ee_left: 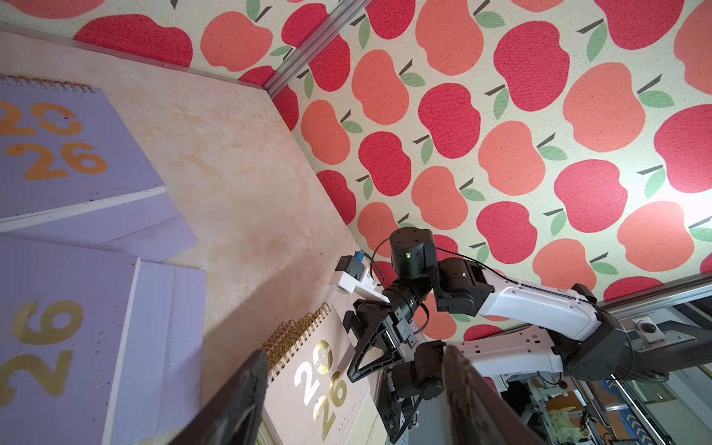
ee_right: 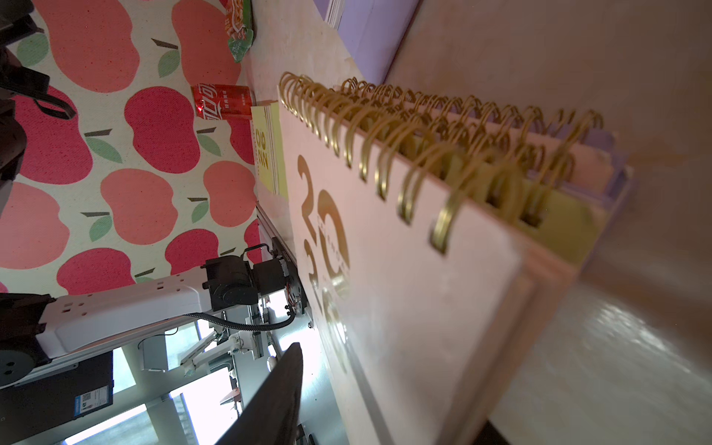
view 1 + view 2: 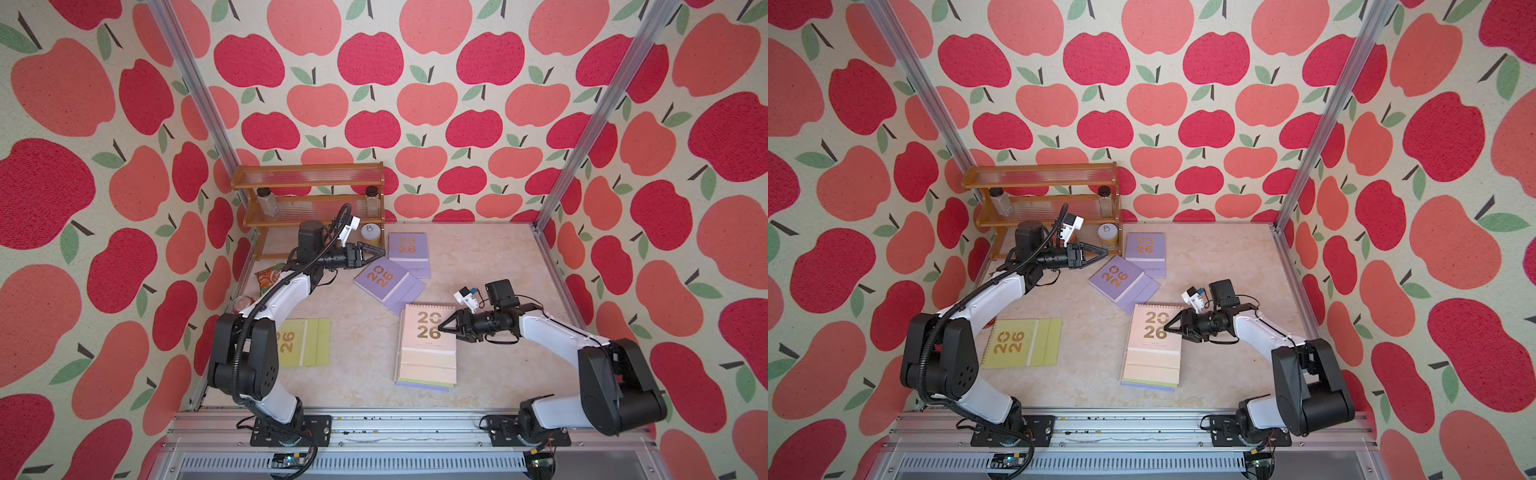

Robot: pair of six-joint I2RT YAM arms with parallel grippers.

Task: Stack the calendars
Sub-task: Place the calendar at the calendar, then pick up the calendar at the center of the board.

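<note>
- A pile of calendars (image 3: 426, 374) lies flat on the desk (image 3: 353, 382), on the right arm's side. A pale pink calendar (image 3: 422, 332) is on top, with yellow-green and lilac edges showing beneath it.
- The gold spiral bindings in the pile all point toward the back wall, probably so the covers sit flush.
- The right tool (image 3: 444, 327) is at the pink calendar's right edge, beside the gold "2026".
- In the right wrist view, one finger (image 2: 281, 397) stands clear of the cover. The jaws look partly apart and astride the edge, not pinching it. This calendar seems to be left on the pile, not lifted.
- Three calendars lie off the pile. A straight lilac calendar (image 3: 409, 249) sits near the back wall, and a tilted lilac calendar (image 3: 382, 279) touches it. A yellow-green calendar (image 3: 305, 343) lies by the left arm's base.
- The left tool (image 3: 376, 252) hovers by the tilted lilac calendar's spiral end. Its jaws are wide apart, hold nothing and touch nothing. It is likely lined up to take that one next.
- A snack packet (image 3: 269, 275), a red can (image 3: 243, 304) and a wooden rack (image 3: 311, 195) stand along the left side and take no part in the job.
</note>
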